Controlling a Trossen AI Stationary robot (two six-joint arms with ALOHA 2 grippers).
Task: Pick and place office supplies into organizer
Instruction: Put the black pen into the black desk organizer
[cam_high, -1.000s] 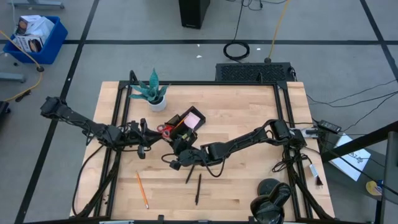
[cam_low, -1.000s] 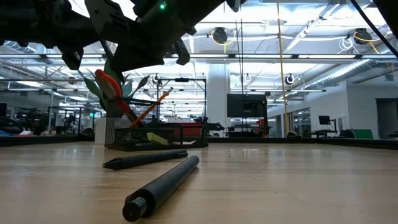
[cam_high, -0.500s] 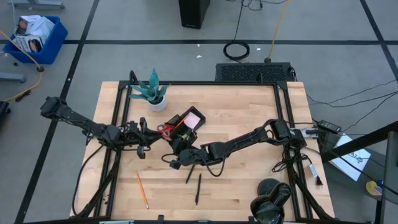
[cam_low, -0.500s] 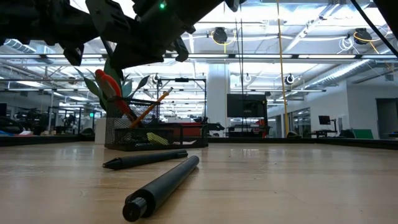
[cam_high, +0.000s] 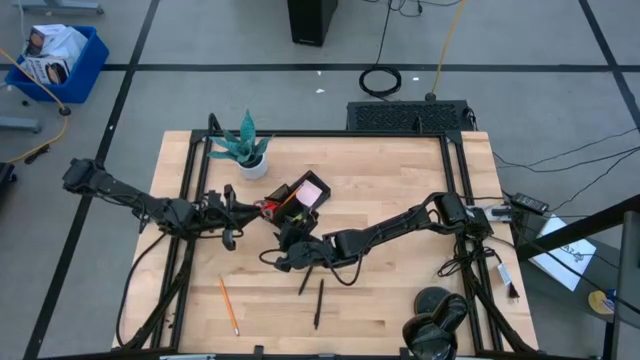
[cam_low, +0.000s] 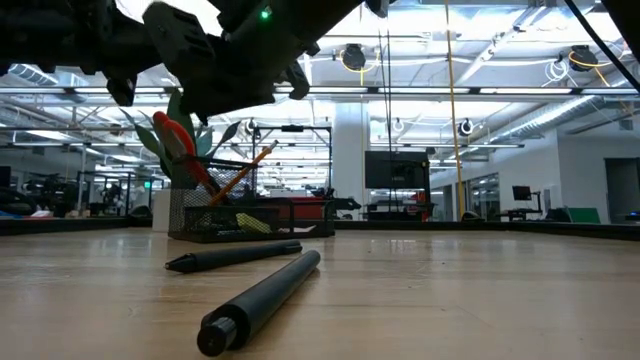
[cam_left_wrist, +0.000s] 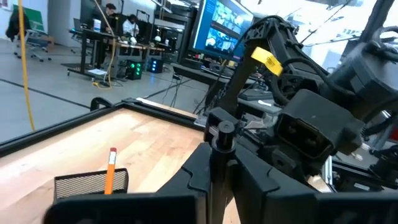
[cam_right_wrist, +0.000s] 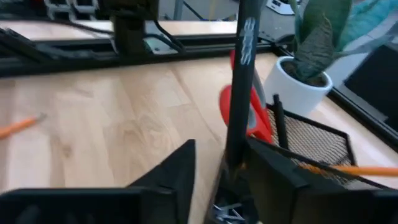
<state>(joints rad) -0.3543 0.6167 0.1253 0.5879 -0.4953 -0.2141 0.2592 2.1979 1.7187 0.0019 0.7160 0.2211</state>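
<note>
pen over the organizer

my right gripper (cam_high: 285, 240) hovers at the organizer (cam_high: 296, 200), a black pen (cam_right_wrist: 239, 81) upright between parted fingers; whether they grip it, i can't tell. left gripper (cam_high: 238, 205) sits just beside the red scissors (cam_right_wrist: 249, 112), pinched narrow.

From overhead, the dark right gripper (cam_high: 287, 252) covers the near corner of the black wire-mesh organizer (cam_high: 296, 206), but a pink note pad inside can still be made out. The red-handled scissors (cam_right_wrist: 239, 106) are half hidden behind a slim black pen (cam_right_wrist: 241, 74) whose top runs off the right wrist view. In the left wrist view only the top of an orange pencil (cam_left_wrist: 110, 171) shows. The low view cuts both arms off at its upper edge.
</note>
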